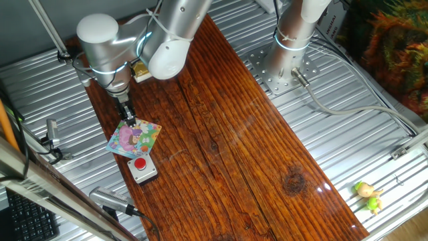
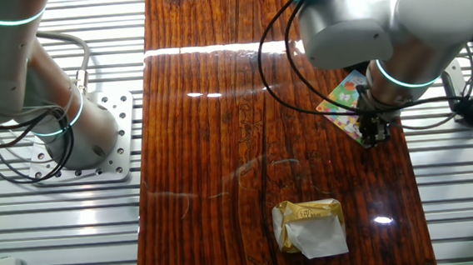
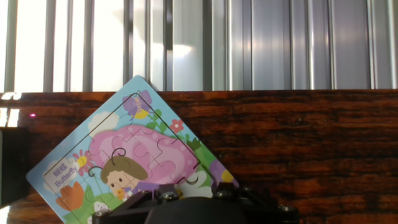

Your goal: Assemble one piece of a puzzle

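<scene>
My gripper, partly open, hangs over the puzzle at the table edge, seemingly seating a piece; next calls for pressing it flat.

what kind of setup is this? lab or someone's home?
Likely a robot lab bench: a wooden board laid on ribbed aluminium decking, arm bases bolted to a perforated metal plate, and a red-button box beside the puzzle.

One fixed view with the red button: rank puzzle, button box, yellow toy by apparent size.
1. puzzle
2. button box
3. yellow toy
The toy lies at a different distance from the camera, so its rank against the box is unsure.
</scene>
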`<state>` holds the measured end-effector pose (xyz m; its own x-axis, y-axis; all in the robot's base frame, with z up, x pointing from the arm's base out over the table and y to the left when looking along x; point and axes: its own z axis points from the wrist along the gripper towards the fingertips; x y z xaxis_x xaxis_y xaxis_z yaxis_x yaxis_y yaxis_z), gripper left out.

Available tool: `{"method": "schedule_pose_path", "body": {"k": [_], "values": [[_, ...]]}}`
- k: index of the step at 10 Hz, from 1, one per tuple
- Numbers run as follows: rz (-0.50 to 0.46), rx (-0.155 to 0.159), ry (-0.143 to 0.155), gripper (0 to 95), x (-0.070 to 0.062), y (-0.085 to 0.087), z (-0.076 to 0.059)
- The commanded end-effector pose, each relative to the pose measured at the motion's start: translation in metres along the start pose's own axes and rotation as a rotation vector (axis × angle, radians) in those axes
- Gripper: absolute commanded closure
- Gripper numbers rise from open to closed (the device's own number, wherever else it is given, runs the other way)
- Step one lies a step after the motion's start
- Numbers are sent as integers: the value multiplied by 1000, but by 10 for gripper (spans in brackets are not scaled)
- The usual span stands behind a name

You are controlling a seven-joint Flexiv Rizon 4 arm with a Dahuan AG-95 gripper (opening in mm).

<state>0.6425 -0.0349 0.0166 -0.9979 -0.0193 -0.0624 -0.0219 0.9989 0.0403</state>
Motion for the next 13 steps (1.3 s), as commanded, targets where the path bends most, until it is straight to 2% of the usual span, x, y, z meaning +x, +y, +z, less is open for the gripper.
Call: {"method": "schedule_pose_path", "body": {"k": [1, 4, 10, 13], "values": [[1, 0, 5, 570, 0, 0, -1], [1, -1, 8, 570, -1, 0, -3], [12, 5, 33, 570, -10, 3, -10], [31, 16, 63, 570, -21, 7, -18]]}}
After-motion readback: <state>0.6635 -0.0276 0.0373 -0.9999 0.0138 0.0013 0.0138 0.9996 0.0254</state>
